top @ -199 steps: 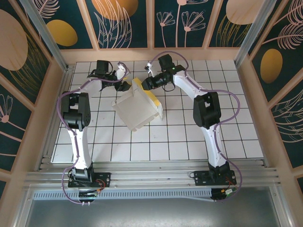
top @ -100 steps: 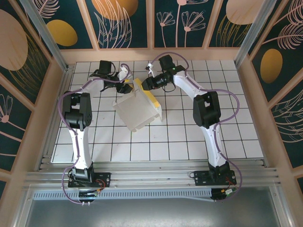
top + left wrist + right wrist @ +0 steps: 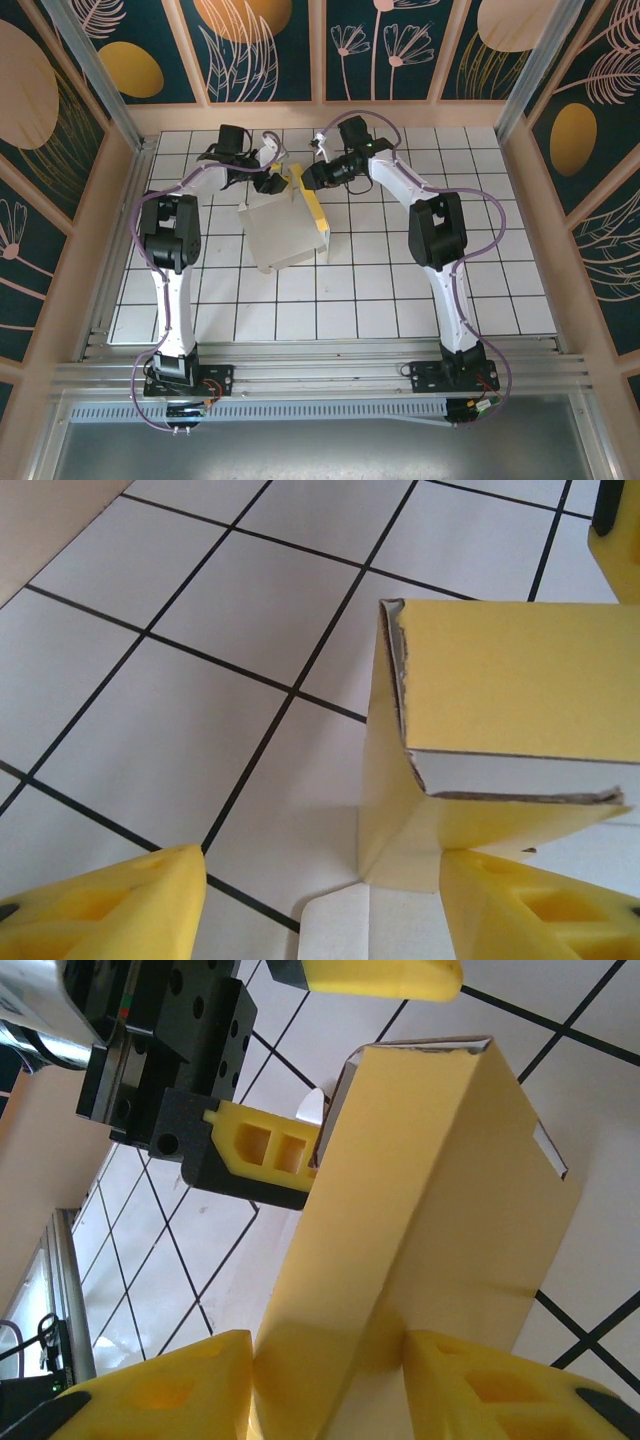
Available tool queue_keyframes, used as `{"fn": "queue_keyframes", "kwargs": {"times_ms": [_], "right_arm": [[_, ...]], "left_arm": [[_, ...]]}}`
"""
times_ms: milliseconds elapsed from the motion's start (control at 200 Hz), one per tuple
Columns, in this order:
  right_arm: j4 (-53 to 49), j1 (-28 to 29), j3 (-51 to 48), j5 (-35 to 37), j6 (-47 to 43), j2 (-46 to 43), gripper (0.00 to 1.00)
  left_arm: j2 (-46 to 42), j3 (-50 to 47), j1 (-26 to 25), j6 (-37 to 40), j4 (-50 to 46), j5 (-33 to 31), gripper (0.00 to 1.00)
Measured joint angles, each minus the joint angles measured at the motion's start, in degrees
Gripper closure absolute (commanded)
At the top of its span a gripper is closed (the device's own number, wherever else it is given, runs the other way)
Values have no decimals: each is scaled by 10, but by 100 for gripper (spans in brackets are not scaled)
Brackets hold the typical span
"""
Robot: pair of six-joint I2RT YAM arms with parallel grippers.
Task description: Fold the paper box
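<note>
Box (image 3: 285, 232) half-folded on the table (image 3: 400, 280), one yellow flap raised between the two grippers.
The right gripper (image 3: 306, 180) is part open at the upright yellow flap: in its wrist view the card (image 3: 420, 1210) fills the gap between its fingers (image 3: 150, 1390), running up and away from them. The left gripper (image 3: 270, 180) stands released just across that flap; in its own view (image 3: 320, 865) the flap (image 3: 500, 700) rises ahead and to the right, by the right finger (image 3: 540, 910), with bare tile ahead of the other. The pale white body of the box lies flat on the table, below and nearer the bases than both grippers.
</note>
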Motion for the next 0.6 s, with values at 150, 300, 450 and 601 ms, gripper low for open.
{"fn": "queue_keyframes", "kwargs": {"times_ms": [150, 300, 450, 601], "right_arm": [[2, -4, 0, 0, 3, 1, 58], [12, -6, -7, -2, 4, 1, 59], [36, -8, -18, -9, 6, 1, 59], [52, -12, -23, -10, 12, 1, 59]], "left_arm": [[15, 21, -10, -2, 0, 0, 45], [21, 28, -19, -4, 3, 0, 52], [30, 36, -22, -12, 5, 9, 70], [40, 45, -26, -22, 7, 18, 81]]}}
